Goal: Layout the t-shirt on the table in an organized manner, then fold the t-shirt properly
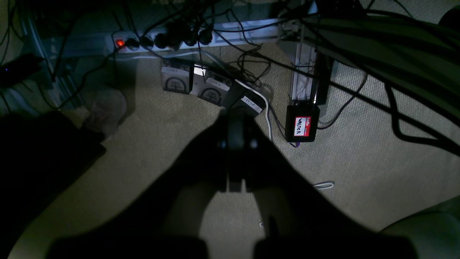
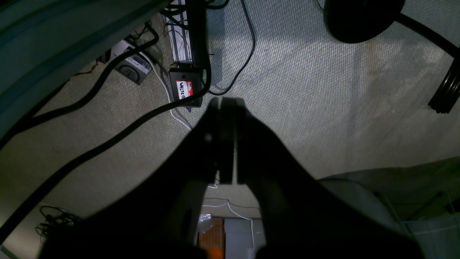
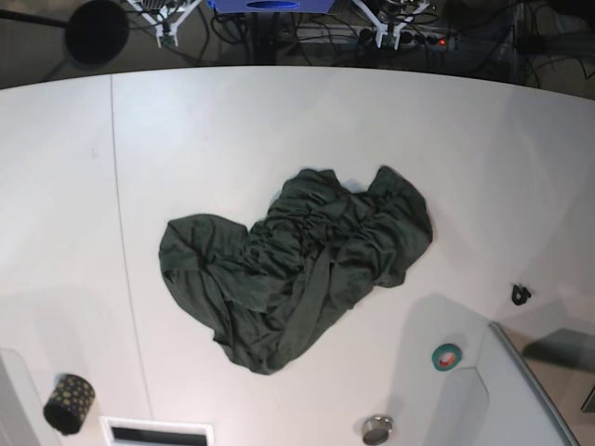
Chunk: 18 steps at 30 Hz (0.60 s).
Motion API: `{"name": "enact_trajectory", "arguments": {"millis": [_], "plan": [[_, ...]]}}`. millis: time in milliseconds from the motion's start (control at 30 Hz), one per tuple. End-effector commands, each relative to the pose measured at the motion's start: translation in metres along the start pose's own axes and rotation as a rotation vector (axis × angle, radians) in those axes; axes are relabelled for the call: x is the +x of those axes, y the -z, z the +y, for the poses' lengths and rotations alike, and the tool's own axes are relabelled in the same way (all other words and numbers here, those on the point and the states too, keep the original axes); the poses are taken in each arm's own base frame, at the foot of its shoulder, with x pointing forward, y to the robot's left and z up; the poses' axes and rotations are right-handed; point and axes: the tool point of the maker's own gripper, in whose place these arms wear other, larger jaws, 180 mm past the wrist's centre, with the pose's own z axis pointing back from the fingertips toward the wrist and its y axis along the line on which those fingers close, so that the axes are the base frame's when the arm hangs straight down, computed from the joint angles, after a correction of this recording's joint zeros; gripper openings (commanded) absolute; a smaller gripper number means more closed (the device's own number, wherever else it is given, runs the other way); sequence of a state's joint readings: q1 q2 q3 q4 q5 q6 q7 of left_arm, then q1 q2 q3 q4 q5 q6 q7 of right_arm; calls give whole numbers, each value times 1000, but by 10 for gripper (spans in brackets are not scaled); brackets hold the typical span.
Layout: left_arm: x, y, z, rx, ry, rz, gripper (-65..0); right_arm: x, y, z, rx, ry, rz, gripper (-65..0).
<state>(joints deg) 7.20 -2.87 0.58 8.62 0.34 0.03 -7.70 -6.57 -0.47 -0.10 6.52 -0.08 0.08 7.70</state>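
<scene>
The dark green t-shirt (image 3: 297, 265) lies crumpled in a rough heap in the middle of the white table (image 3: 232, 121), full of folds, with no sleeve laid out. The tips of both grippers show at the top edge of the base view. In the left wrist view my left gripper (image 1: 235, 115) is shut with nothing in it, hanging over the carpeted floor below the table. My right gripper (image 2: 226, 104) is likewise shut and empty over the carpet in the right wrist view.
On the table sit a teal tape roll (image 3: 446, 356), a small black clip (image 3: 521, 295), a dotted cup (image 3: 69, 403), a metal disc (image 3: 376, 429) and a grey tray (image 3: 530, 390). The floor holds cables, a power strip (image 1: 161, 39) and a labelled black box (image 1: 302, 124).
</scene>
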Motion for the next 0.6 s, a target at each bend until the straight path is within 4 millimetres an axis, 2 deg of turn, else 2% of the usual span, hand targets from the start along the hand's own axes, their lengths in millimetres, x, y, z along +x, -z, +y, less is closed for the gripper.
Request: {"name": "enact_trajectory", "arguments": {"millis": [0,67,133,200,267,433,500,567], "plan": [[-6,-1,2,7,3,11,-650,-5,0,-1,0,1,6,-644],[-11,-2,2,6,3,19,-650,-12,-1,-1,0,3,15,-644],[-21,-5,16,26,12,21,-650,-22,-2,-1,0,3,29,-644],[-26,-9,21,32,20,5,-650,-32,-3,-1,-1,4,44,-644],[-24,-15,35,50,39,-39,-650,-34,-4,-2,-3,6,32,-644],[-22,-37,47,62,83,-130,-650,-48,-14,-5,-13,3,35,-644],[-22,-48,48,60,100,-164,-650,-46,-24,-8,-21,2,29,-644],[-21,-58,48,57,113,-194,-650,-35,-40,-21,-46,-3,-13,-644]]}}
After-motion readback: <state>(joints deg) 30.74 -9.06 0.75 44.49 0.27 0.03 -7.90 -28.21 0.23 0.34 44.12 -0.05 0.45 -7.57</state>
